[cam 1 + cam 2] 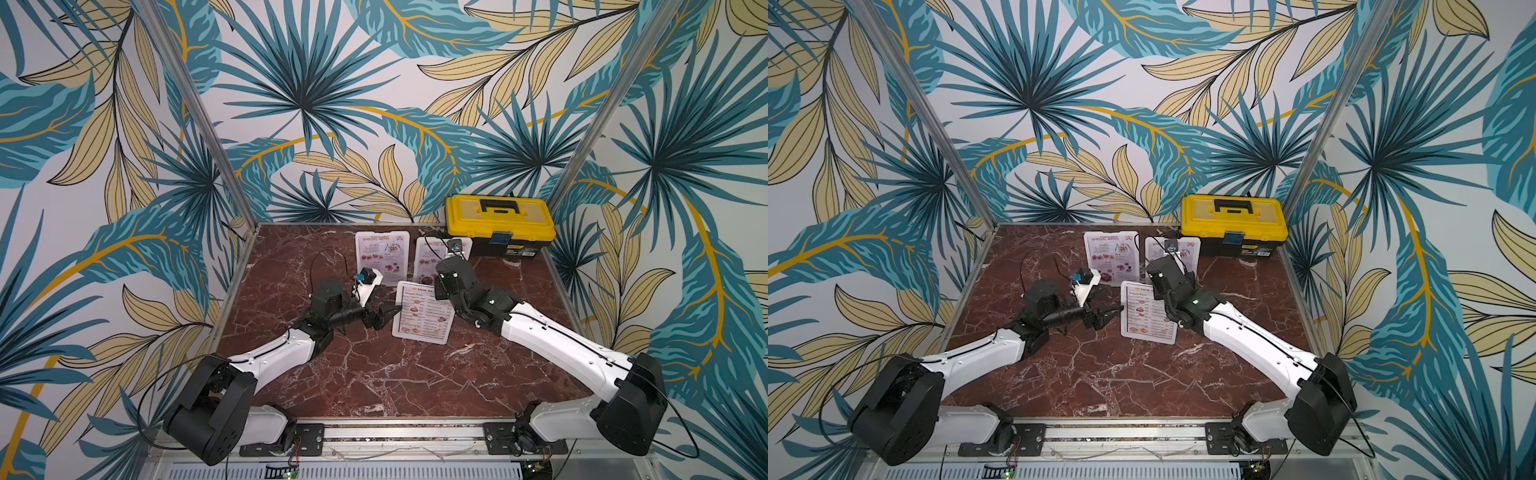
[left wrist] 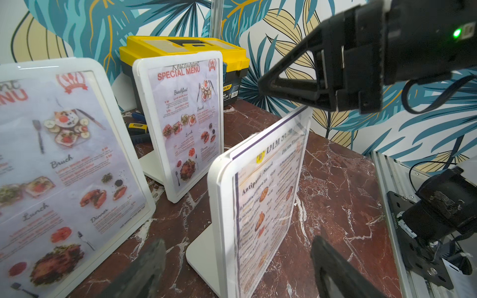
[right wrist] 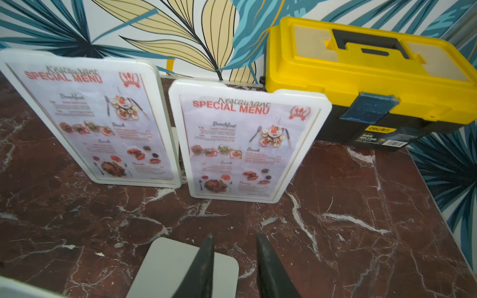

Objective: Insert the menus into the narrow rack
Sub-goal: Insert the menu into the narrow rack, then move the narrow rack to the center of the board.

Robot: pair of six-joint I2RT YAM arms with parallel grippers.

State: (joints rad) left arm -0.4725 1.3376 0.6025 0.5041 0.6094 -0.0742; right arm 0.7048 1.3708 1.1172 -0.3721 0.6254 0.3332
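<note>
l tool (image 1: 385, 316) spread wide beside dim sum menu (image 1: 424, 311); r tool (image 3: 235, 238) over its top, slightly parted, empty. special menus (image 3: 90, 116) behind; yellow toolbox (image 1: 498, 220) back corner.

Yellow-lidded toolbox (image 1: 498, 226) with black base stood shut at the far right corner of the red-brown marble tabletop (image 1: 374, 374), black handle (image 3: 369, 38) recessed in its lid, blue latch (image 3: 369, 108) on its front, leaf-patterned wallpaper (image 1: 311, 83) covered the walls, aluminium posts (image 1: 199, 116) rose at the back corners.
</note>
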